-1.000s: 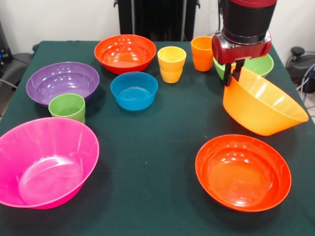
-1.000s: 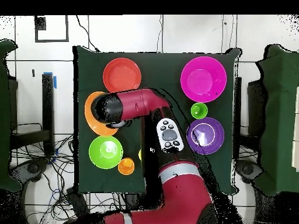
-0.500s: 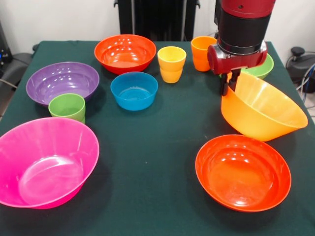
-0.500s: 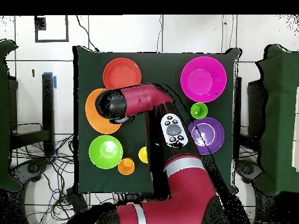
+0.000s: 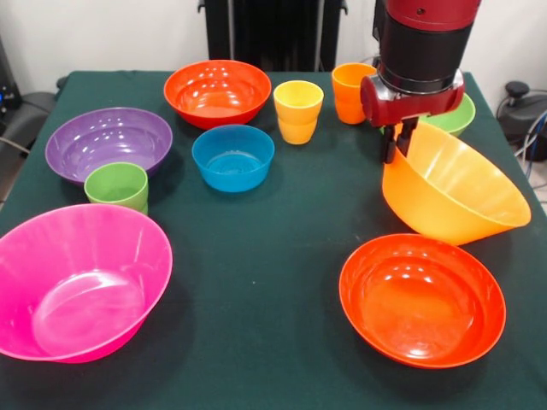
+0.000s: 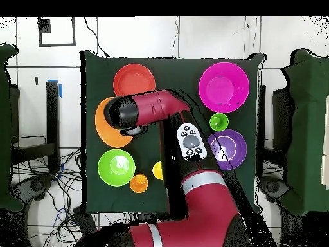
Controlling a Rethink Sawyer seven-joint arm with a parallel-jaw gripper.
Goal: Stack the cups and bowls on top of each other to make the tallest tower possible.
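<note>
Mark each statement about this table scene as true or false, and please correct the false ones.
1. The robot's pincer grips the rim of the large light orange plastic bowl, which is tilted. True.
2. The small green plastic cup stands inside the purple plastic bowl. False: it stands on the dark green tablecloth, beside that bowl.
3. The small blue plastic bowl is empty. True.
4. The yellow plastic cup is stacked on the orange plastic cup. False: both stand apart, side by side on the cloth.
5. The large pink plastic bowl already holds another bowl. False: nothing is in it.
</note>
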